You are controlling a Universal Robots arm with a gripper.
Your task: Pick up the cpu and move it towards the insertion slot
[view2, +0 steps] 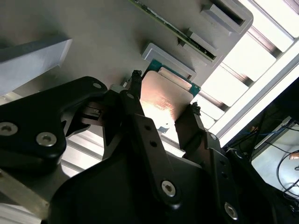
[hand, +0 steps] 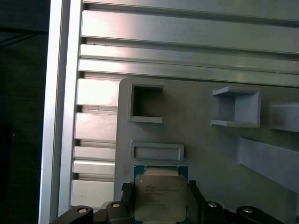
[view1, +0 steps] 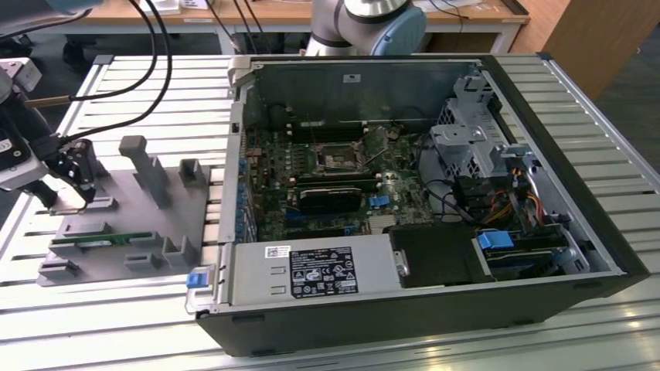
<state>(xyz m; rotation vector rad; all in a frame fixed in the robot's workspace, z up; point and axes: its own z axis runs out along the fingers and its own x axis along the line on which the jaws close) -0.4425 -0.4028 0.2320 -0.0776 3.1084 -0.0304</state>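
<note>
The gripper (hand: 160, 187) clasps the cpu (hand: 160, 199), one fingertip touching each of two opposite edges. The near-square chip lies flat with its silver lid up and no clear long axis, its sides parallel to the grey tray's (hand: 205, 149) pockets. In the exterior view the slot (view1: 341, 161) sits well apart, at about three o'clock from the gripper, inside the open case (view1: 413, 325).

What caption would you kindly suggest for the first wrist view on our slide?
The hand grips the cpu by two opposite edges at the grey parts holder.
</note>
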